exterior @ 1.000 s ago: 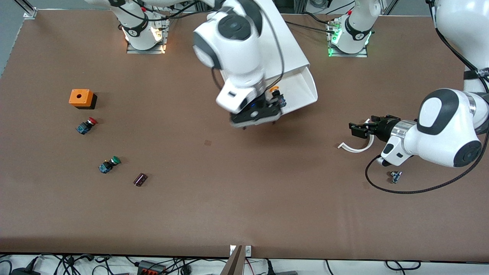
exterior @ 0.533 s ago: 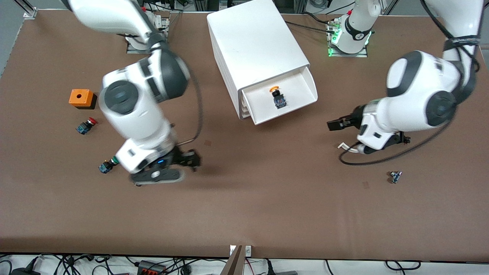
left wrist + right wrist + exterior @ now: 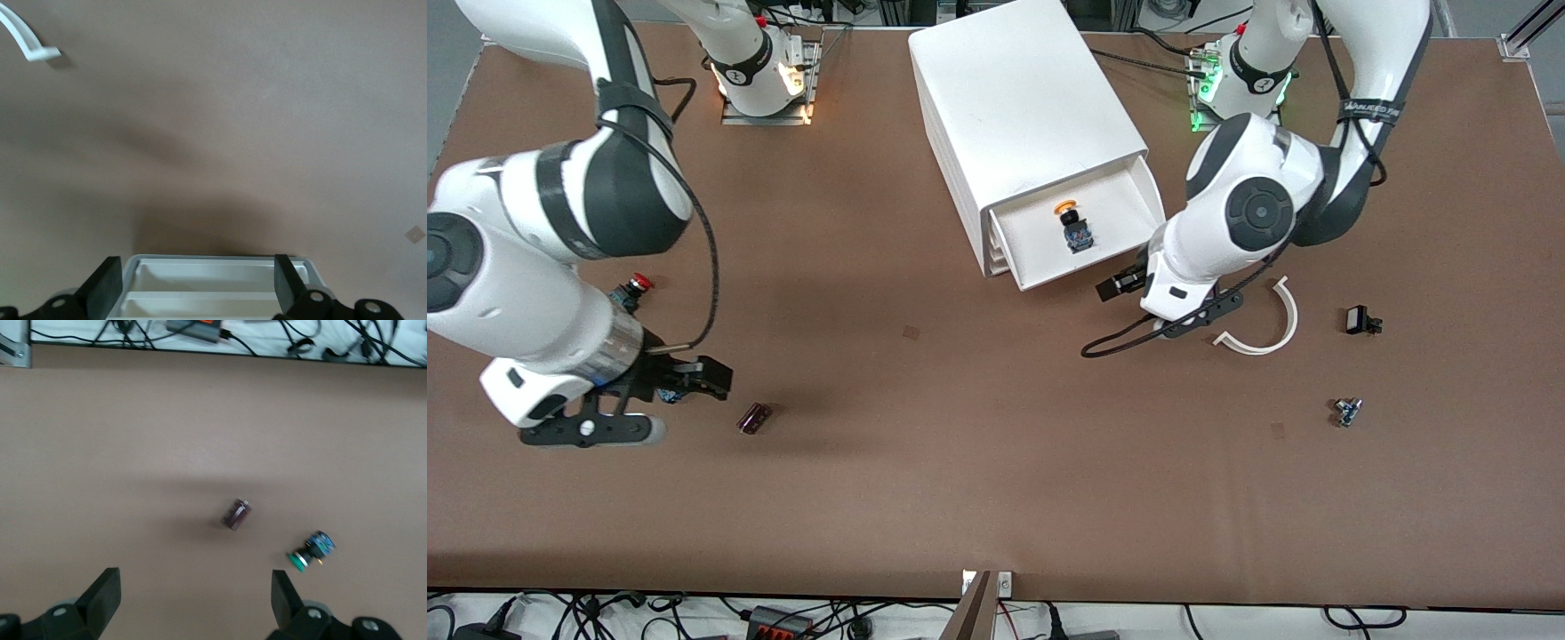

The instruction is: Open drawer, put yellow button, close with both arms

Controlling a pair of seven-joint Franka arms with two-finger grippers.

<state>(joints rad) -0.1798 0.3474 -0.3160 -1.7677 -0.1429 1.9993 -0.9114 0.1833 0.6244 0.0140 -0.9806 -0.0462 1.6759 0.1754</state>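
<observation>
Closing is the step in hand: yellow button (image 3: 1074,228) already sits in the open drawer (image 3: 1116,233) of the cabinet (image 3: 1023,98) at the worktop's robot-side edge. Left gripper (image 3: 1123,284), fingers (image 3: 107,288) spread and empty, hovers at the drawer's front corner. Right gripper (image 3: 710,378), also spread and empty, hangs over the green button (image 3: 309,551) near the right arm's end. Next, I'd judge: the left one needs to square up on the drawer front and push evenly.

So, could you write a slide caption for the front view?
Yellow button lies in the open drawer; left gripper waits open beside its front.
</observation>
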